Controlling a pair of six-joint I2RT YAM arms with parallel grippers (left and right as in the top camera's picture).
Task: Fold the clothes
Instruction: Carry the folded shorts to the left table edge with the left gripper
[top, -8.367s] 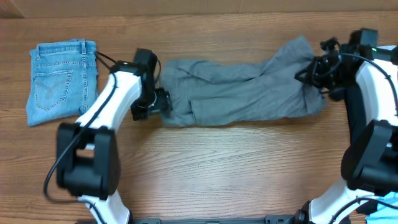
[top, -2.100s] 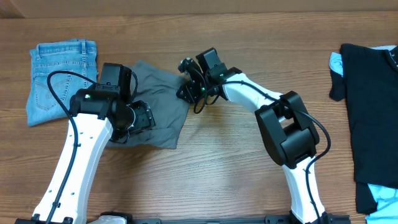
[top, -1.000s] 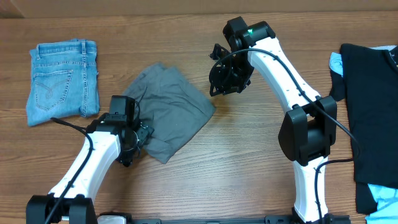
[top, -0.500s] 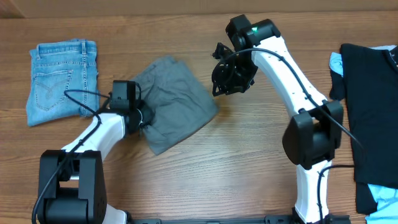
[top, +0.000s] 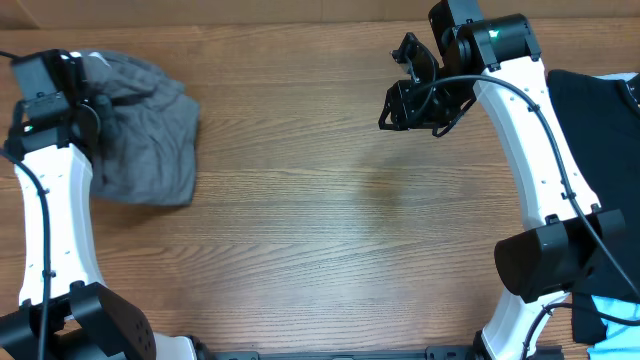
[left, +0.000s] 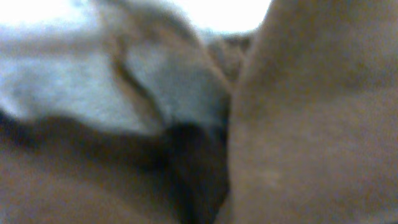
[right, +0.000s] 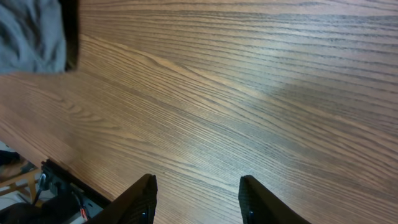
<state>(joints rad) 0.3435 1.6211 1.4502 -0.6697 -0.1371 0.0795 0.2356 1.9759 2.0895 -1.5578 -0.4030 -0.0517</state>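
While the right gripper (right: 198, 182) gapes, left gripper (top: 92, 108) touches grey shorts (top: 145, 145) (label hidden)

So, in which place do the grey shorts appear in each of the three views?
Overhead: the grey shorts lie at the upper left.
Left wrist: blurred; the shorts are probably the brownish cloth, right and bottom.
Right wrist: the shorts fill the top left corner.
Shared landmark: the wooden table, clear in overhead and right wrist.
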